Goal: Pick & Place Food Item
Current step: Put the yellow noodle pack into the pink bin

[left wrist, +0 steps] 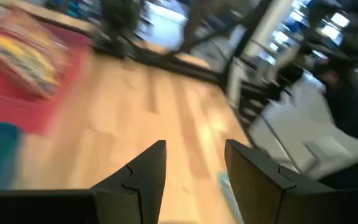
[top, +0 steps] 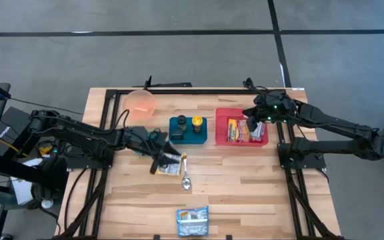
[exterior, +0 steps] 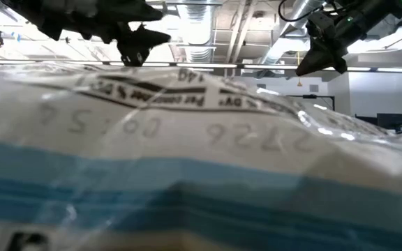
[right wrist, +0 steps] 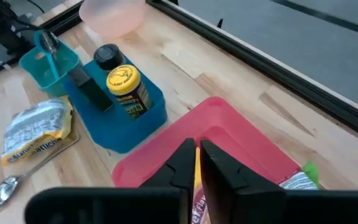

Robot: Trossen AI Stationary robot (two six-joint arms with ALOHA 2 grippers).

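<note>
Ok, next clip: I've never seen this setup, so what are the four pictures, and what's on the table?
Two dark robot arms work at a wooden table. One picture looks straight down. One sits at table height, almost blocked by a blue-and-white packet lying right before its lens. The other two come from cameras on each arm's wrist.

On the table: a pink bowl, a blue tray with a yellow-lidded jar, a red tray of snack packets, and a spoon.

The left gripper is over a small packet near the spoon, fingers apart and empty in its own view. The right gripper hangs over the red tray, fingers nearly together.
</note>
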